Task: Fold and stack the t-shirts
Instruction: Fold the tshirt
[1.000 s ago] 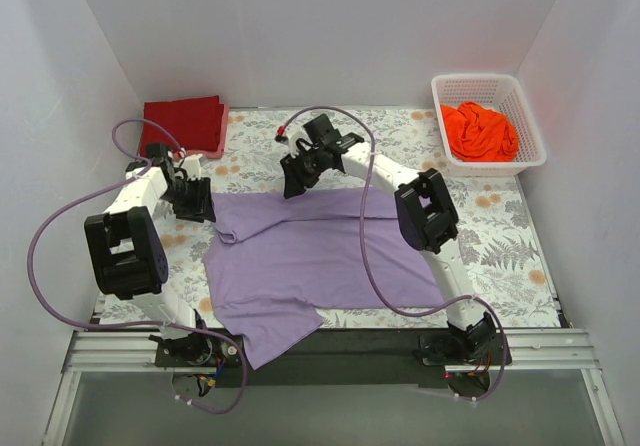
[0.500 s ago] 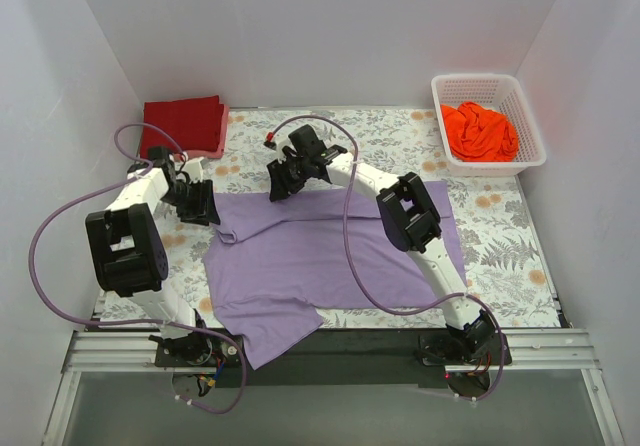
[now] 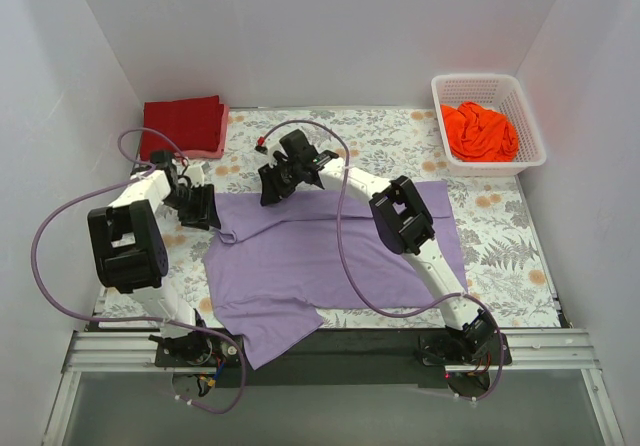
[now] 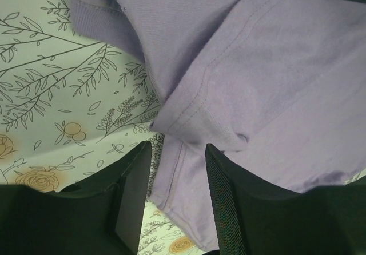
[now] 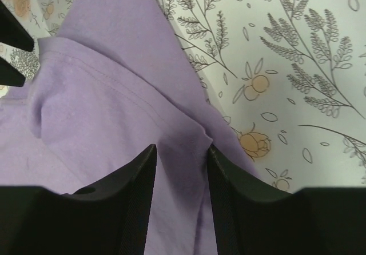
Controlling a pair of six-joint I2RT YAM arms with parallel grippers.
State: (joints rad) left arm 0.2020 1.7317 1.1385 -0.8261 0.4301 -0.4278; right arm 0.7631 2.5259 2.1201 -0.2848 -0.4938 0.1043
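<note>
— Where do we stand with the shirts?

— We see the lavender t-shirt (image 3: pixel 320 256) spread flat in the middle of the bench, on the floral cloth (image 3: pixel 500 236), with one near corner reaching past the bench's near edge. The dark red t-shirt (image 3: pixel 182 124) lies folded in the far left corner. The orange t-shirt (image 3: pixel 480 131) sits crumpled in the white basket (image 3: pixel 495 167) at the far right. So we judge one folded, one in hand, one waiting.

— And the pincers?

— Both are down at the lavender shirt's far edge. The left pincer (image 4: pixel 177 147) stands at the far left corner, jaws apart, with a stitched hem lying in the gap between them. The right pincer (image 5: pixel 181 150) is near it, further along that edge. Its jaws are apart too, straddling a small ridge of cloth just beside the bare floral cloth. We see no cloth clamped by either.

— Why there, do we think?

— We take it that two holds on one edge would let both pincers carry that edge over together, so the fold comes out straight. The left corner is doubled over itself, which may need smoothing first.

— Why is the red one off in the corner?

— We read it as the base of the stack, set well apart so the spread shirt has room.

— Any label or print to read?

— None that we can find. The shirts are plain, no tag shows at the ribbed collar (image 4: pixel 86 18), and the basket carries no legible writing.
</note>
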